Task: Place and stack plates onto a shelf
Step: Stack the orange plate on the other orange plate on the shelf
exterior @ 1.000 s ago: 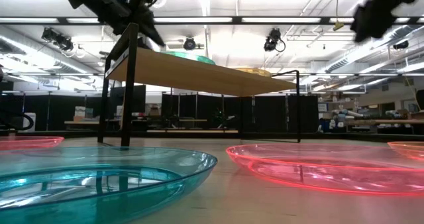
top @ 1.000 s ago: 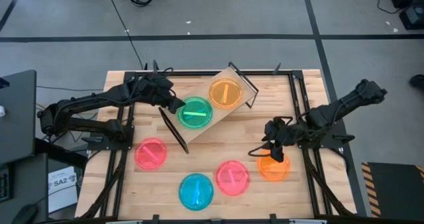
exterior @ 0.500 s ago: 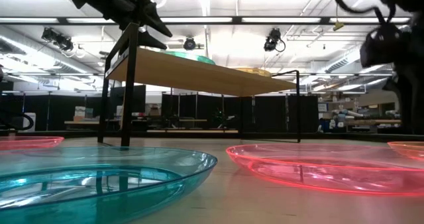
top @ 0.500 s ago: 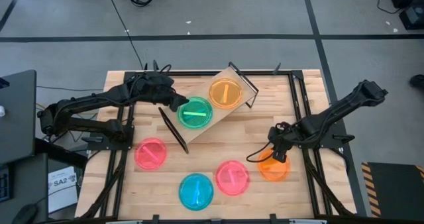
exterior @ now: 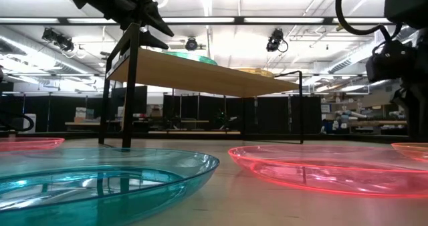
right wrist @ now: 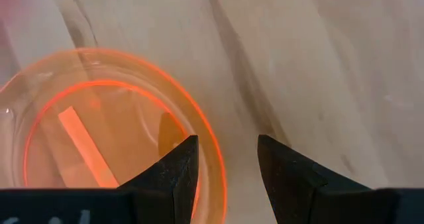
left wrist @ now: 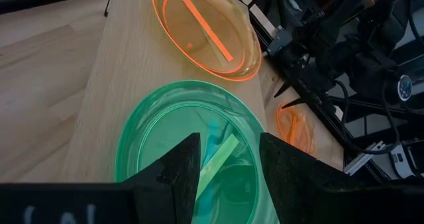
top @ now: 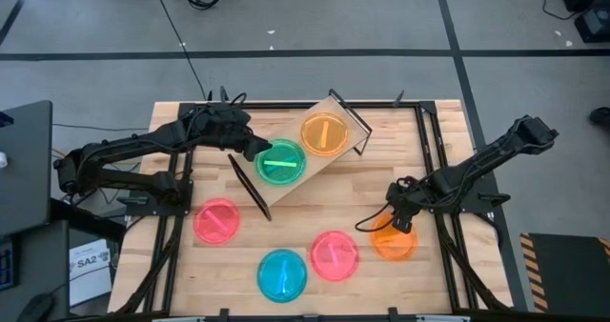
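Right gripper [top: 401,222]: fingers spread, over the rim of the orange plate [top: 394,241] near the table's right edge.
Left gripper [top: 255,152]: fingers spread at the green plate [top: 283,163] on the shelf [top: 295,184].
Risk: thin rim may slip out when pinched.

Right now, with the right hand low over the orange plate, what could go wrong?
1. The right hand straddles the rim of the orange plate near its edge; closing could skid or tip it.
2. The left hand, open over the green plate, could nudge it along the shelf.
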